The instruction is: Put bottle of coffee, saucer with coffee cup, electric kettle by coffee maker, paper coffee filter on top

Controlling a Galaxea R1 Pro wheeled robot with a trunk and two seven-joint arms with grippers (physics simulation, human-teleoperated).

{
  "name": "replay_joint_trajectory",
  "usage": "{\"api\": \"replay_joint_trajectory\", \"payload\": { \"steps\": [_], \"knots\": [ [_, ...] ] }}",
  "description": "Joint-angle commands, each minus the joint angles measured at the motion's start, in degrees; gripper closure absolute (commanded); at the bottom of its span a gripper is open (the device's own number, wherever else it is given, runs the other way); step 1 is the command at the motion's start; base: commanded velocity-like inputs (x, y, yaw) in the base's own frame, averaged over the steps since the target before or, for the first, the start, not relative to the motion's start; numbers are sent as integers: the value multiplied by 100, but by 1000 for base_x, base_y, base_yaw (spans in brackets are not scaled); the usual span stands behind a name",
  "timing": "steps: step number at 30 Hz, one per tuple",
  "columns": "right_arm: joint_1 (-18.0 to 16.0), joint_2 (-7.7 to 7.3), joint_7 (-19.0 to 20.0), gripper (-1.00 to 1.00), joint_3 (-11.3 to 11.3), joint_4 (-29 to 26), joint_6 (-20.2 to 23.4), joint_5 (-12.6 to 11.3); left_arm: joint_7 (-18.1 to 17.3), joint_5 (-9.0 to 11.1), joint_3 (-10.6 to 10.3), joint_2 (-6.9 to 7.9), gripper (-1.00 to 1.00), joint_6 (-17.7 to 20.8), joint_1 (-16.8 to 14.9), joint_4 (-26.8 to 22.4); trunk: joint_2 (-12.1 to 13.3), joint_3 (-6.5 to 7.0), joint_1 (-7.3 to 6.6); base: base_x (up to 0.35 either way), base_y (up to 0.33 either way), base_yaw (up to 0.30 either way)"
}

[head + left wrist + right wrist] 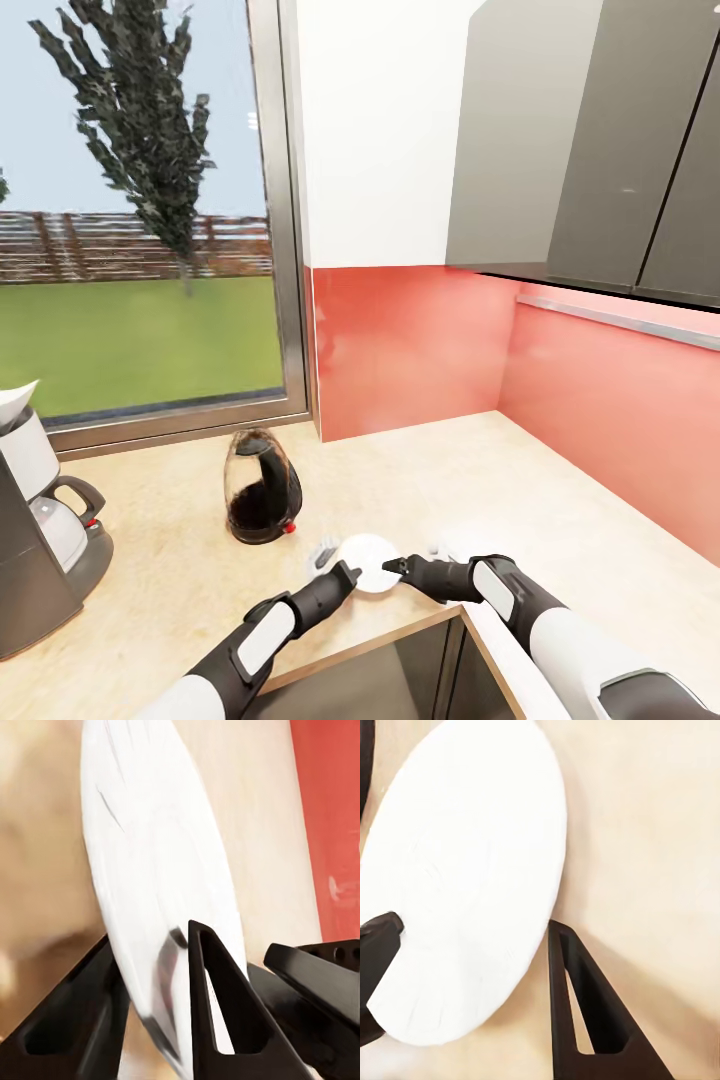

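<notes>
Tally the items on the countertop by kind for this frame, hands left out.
Coffee maker: 1
Electric kettle: 1
Saucer: 1
Total: 3

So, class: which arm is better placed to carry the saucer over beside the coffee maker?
Left: the left gripper straddles the saucer rim, and the coffee maker stands on that side; the right gripper would have to cross.
</notes>
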Motion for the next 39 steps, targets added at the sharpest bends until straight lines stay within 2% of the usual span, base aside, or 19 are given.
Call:
{"api": "replay_joint_trajectory", "payload": {
  "steps": [1,6,9,12,16,18,19,21,22,23,25,26,27,32,39],
  "knots": [
    [1,-1,-12,-100,105,76,13,99,-5,23,-23,11,100,16,-4,-9,0,-4,4,0,0,0],
    [1,-10,-12,-100,96,61,15,89,-17,26,-7,39,100,21,-4,-46,0,-4,4,0,0,0],
    [-1,-15,-18,-100,89,43,15,85,-159,25,3,48,100,40,-4,-50,0,-4,4,0,0,0],
    [-1,-53,-37,-100,68,25,11,87,-338,18,128,56,100,76,-12,-53,0,-4,4,0,0,0],
    [-3,-220,-60,-100,25,8,-48,83,-415,14,279,147,100,102,-21,-53,0,-4,4,0,0,0],
    [-3,-354,-67,-100,-118,-10,-331,82,-476,18,311,225,100,105,-21,-57,0,-4,4,0,0,0],
    [-4,-453,-70,-100,-297,-55,-558,82,-554,17,329,258,100,105,-22,-57,0,-4,4,0,0,0],
    [-4,-553,-77,-100,-573,-137,-790,87,-669,16,344,298,100,111,-22,-59,0,-4,4,0,0,0],
    [-4,-614,-146,-100,-790,-186,-992,89,-781,16,357,332,100,114,-22,-59,0,-4,4,0,0,0],
    [-4,-634,-230,-100,-866,-243,-1164,89,-831,12,361,343,100,114,-22,-60,0,-4,4,0,0,0],
    [-4,-645,-328,-100,-895,-397,-1560,108,-870,8,362,351,100,115,-20,-60,0,-4,4,0,0,0],
    [-4,-653,-359,-100,-894,-487,-2141,115,-915,1,352,354,100,115,-15,-54,0,-4,4,-135,0,0],
    [-4,-654,-361,-100,-894,-499,-2222,115,-920,0,350,355,100,112,-14,-53,0,-4,4,-204,0,0],
    [-4,-654,-354,-100,-887,-515,-2398,116,-929,-2,345,355,100,110,-13,-50,0,-4,4,-295,0,0],
    [-4,-639,-352,-100,-885,-516,-2406,122,-938,-2,347,362,100,106,-13,-43,0,-4,4,-323,78,0]
  ]
}}
